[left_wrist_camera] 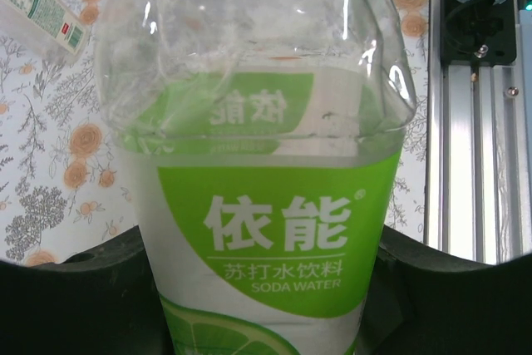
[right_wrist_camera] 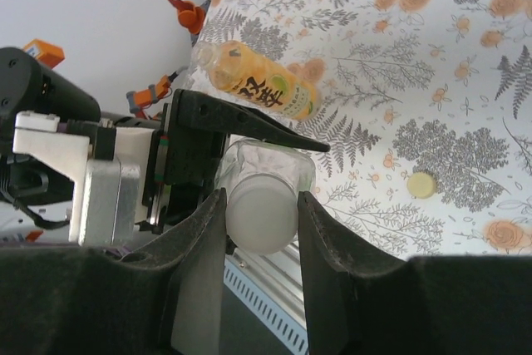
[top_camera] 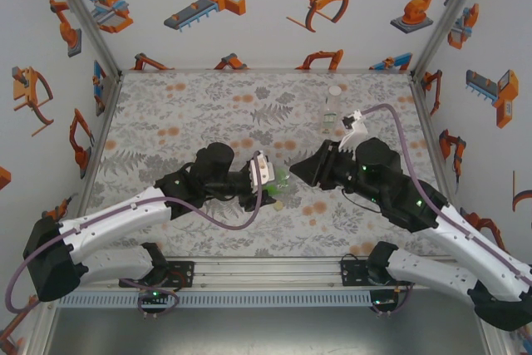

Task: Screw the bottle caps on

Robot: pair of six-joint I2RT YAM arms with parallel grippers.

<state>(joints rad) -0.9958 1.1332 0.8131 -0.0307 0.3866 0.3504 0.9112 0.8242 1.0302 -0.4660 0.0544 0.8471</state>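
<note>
Left jaws: closed around the body of the green-labelled bottle (left_wrist_camera: 266,230), which is held on its side with its mouth turned to the right.
Right jaws: pinched on a pale round cap (right_wrist_camera: 262,215), with a finger (right_wrist_camera: 199,247) pressed against each side of it.
Cap and mouth: the pale round cap sits against the mouth of the green-labelled bottle; how far it is threaded on I cannot tell.
Place: both meet over the middle of the floral tabletop (top_camera: 183,114), toward its near edge, between the two arms.
Amber bottle (right_wrist_camera: 258,82): standing upright on the tabletop, beyond the left jaws.
Yellowish cap (right_wrist_camera: 421,184): flat on the tabletop, loose, well apart from the amber bottle.
Slim clear bottle (top_camera: 333,110): upright at the far right.
</note>
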